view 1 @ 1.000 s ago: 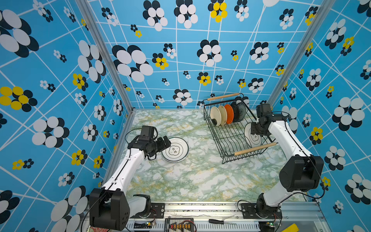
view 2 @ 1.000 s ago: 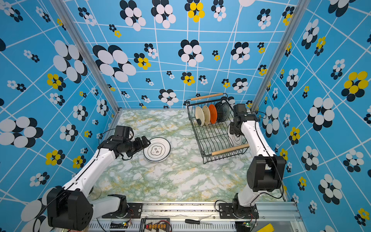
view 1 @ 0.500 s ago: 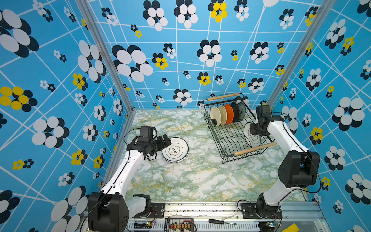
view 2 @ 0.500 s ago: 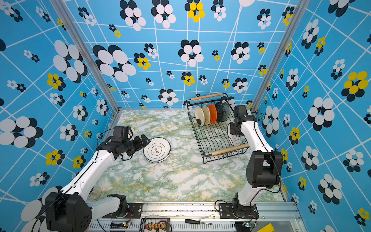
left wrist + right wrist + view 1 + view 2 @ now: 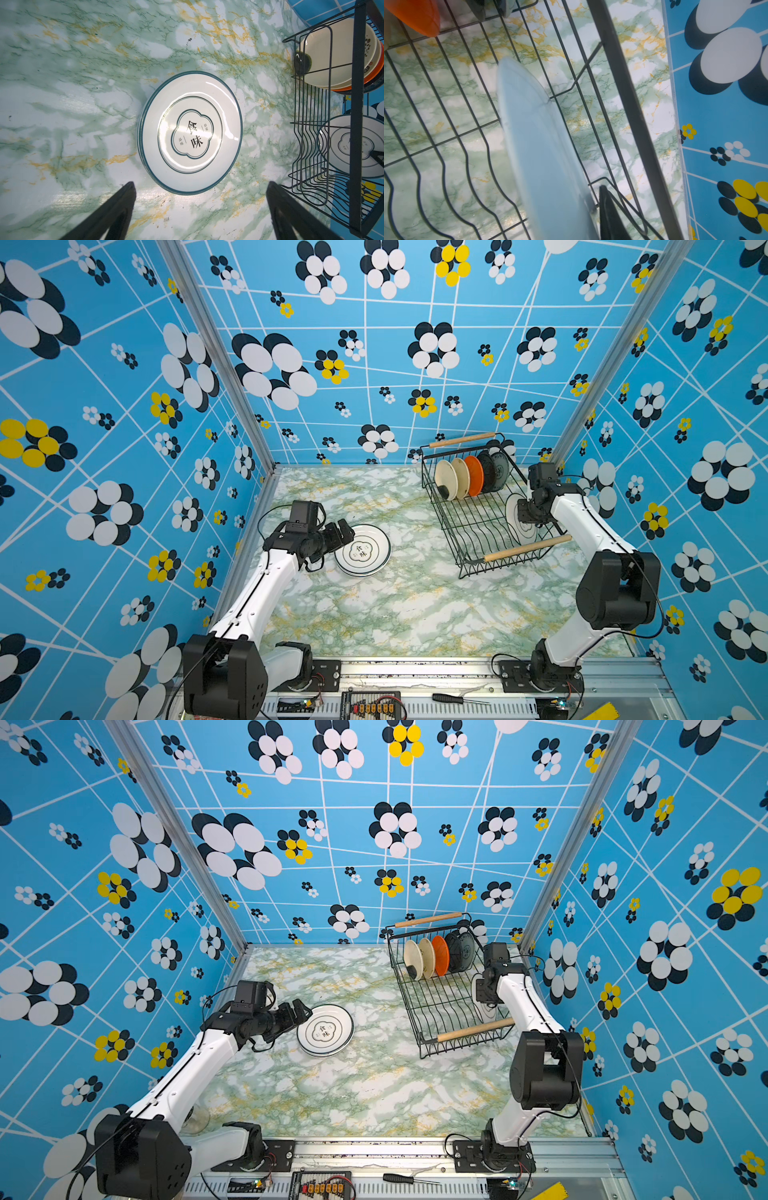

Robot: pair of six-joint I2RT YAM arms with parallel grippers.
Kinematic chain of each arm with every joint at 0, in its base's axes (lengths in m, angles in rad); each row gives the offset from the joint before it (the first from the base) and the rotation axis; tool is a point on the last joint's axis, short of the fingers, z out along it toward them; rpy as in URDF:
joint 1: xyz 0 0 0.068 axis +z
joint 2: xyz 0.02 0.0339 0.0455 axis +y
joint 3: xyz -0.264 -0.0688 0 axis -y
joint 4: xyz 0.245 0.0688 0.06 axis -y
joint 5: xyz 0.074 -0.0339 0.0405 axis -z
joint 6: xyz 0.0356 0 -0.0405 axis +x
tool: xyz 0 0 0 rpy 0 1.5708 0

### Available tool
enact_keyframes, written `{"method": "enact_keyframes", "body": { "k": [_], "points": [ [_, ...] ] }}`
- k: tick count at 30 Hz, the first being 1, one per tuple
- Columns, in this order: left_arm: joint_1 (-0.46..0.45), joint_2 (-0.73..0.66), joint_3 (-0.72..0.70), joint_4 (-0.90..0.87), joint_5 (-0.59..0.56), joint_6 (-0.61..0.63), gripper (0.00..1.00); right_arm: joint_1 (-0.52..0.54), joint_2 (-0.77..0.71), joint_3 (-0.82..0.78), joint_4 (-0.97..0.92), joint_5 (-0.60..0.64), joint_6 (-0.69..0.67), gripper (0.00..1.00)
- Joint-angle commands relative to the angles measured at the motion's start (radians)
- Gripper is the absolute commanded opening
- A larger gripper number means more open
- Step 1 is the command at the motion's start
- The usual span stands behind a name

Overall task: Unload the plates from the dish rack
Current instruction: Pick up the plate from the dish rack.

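White plate (image 5: 542, 145) touches the right gripper's (image 5: 523, 516) finger (image 5: 610, 216), shown only by wrist view; grip unclear. Left gripper (image 5: 200, 184) wide, near stack (image 5: 190, 133).

Right fingers (image 5: 609, 216) half behind blurred plate (image 5: 542, 145)

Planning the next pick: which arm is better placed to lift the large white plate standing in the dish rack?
Right. The right end effector is at the white plate in the dish rack, one finger against its rim. The left end effector hangs open beside the stacked plates, far off.
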Motion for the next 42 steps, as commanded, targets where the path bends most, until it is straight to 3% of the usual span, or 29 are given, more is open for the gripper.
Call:
{"method": "enact_keyframes", "body": {
  "k": [1,10,23,29,33,37,42],
  "points": [
    [0.002,0.017,0.028,-0.029,0.002,0.018,0.99,-0.002,-0.02,-0.021,0.013,-0.012,0.004,0.13],
    [-0.005,0.034,0.025,-0.015,0.002,-0.002,0.99,-0.003,-0.048,-0.019,0.0,-0.016,-0.014,0.0],
    [-0.04,0.037,0.033,0.011,-0.035,0.024,0.99,-0.002,-0.158,-0.015,-0.066,-0.02,-0.02,0.0],
    [-0.078,0.007,0.059,-0.001,-0.122,0.075,0.99,-0.002,-0.224,-0.023,-0.047,-0.024,-0.006,0.0],
    [-0.078,-0.01,0.073,0.007,-0.107,0.087,0.99,-0.002,-0.315,-0.057,0.054,-0.078,0.015,0.0],
    [-0.08,0.006,0.075,0.049,-0.006,0.085,0.99,-0.002,-0.43,-0.133,0.215,-0.165,0.054,0.0],
    [-0.132,0.031,0.102,0.075,0.039,0.081,0.99,-0.002,-0.52,-0.215,0.38,-0.227,0.138,0.0]
  ]
}}
